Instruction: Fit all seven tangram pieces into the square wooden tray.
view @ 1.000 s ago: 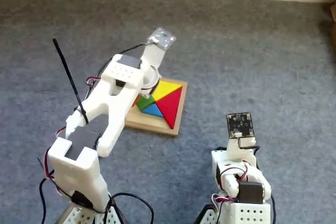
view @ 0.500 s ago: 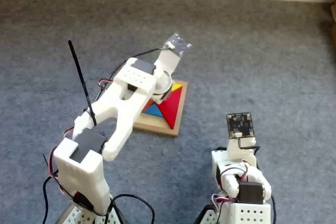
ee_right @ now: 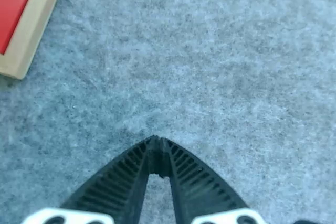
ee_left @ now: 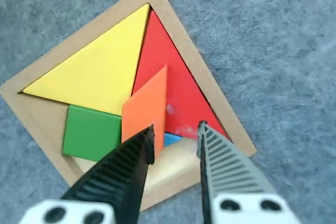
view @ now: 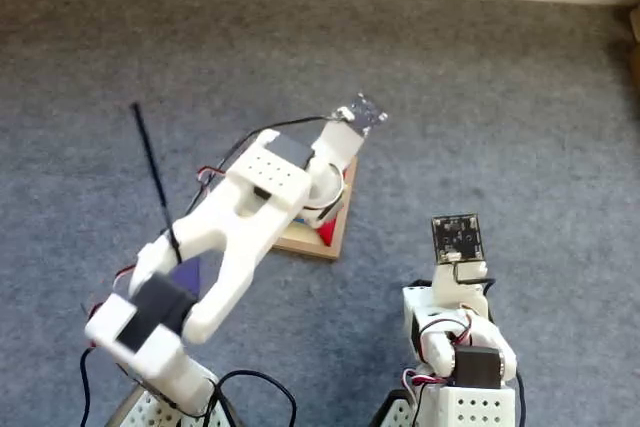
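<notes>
One orange piece [ee_left: 144,108] is lying crooked across the red piece [ee_left: 176,93] in the tray [ee_left: 171,24], left gripper [ee_left: 176,127] spread beside it, right gripper [ee_right: 156,142] pressed together. Any careless nudge is risking a jam.

Tray [view: 322,243] on the carpet [ee_right: 210,51], ahead and left of my right gripper [ee_right: 157,142]. My left gripper [ee_left: 176,128] hangs over the tray. Inside, two big triangles [ee_left: 97,69] lie side by side with the square piece [ee_left: 92,132] beside them. The parallelogram [ee_left: 147,111] lies atop one triangle.
</notes>
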Robot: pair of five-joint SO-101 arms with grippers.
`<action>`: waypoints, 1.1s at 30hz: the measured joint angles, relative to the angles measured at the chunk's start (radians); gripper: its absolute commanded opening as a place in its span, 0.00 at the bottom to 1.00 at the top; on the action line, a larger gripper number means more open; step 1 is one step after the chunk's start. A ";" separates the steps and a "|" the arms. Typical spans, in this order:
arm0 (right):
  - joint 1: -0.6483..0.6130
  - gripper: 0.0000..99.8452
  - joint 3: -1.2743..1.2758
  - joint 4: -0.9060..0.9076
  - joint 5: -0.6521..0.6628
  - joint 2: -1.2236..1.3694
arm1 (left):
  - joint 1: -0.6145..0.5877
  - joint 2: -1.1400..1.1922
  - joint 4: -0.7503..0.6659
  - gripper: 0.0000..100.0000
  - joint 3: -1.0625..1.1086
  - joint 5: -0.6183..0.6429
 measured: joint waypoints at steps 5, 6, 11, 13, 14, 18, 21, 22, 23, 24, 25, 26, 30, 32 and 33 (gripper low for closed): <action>0.000 0.02 0.000 0.000 0.000 0.000 | -0.012 -0.123 -0.044 0.15 0.091 0.000; 0.000 0.02 0.000 0.000 0.000 0.000 | -0.025 -0.138 -0.072 0.15 0.109 0.000; 0.000 0.02 0.000 0.000 0.000 0.000 | -0.103 -0.153 -0.269 0.15 0.204 0.006; 0.000 0.02 0.000 0.000 0.000 0.000 | -0.127 -0.155 -0.361 0.15 0.244 0.006; 0.000 0.02 0.000 0.000 0.000 0.000 | -0.135 -0.155 -0.405 0.15 0.265 0.006; 0.000 0.02 0.000 0.000 0.000 0.000 | -0.138 -0.155 -0.559 0.15 0.347 0.006; 0.000 0.02 0.000 0.000 0.000 0.000 | -0.137 -0.155 -0.658 0.15 0.400 0.006; 0.000 0.02 0.000 0.000 0.000 0.000 | -0.140 -0.155 -0.687 0.15 0.414 0.006; 0.000 0.02 0.000 0.000 0.000 0.000 | -0.143 -0.155 -0.712 0.15 0.422 0.006; 0.000 0.02 0.000 0.000 0.000 0.000 | -0.143 -0.155 -0.729 0.15 0.436 0.006; 0.000 0.02 0.000 0.000 0.000 0.000 | -0.143 -0.155 -0.740 0.15 0.445 0.006; 0.000 0.02 0.000 0.000 0.000 0.000 | -0.141 -0.155 -0.746 0.15 0.457 0.006; 0.000 0.02 0.000 0.000 0.000 0.000 | -0.121 -0.155 -0.755 0.15 0.505 0.008; 0.000 0.02 0.000 0.000 0.000 0.000 | -0.100 -0.157 -0.756 0.15 0.516 -0.018; 0.000 0.02 0.000 0.000 0.000 0.000 | -0.092 -0.158 -0.756 0.15 0.520 -0.037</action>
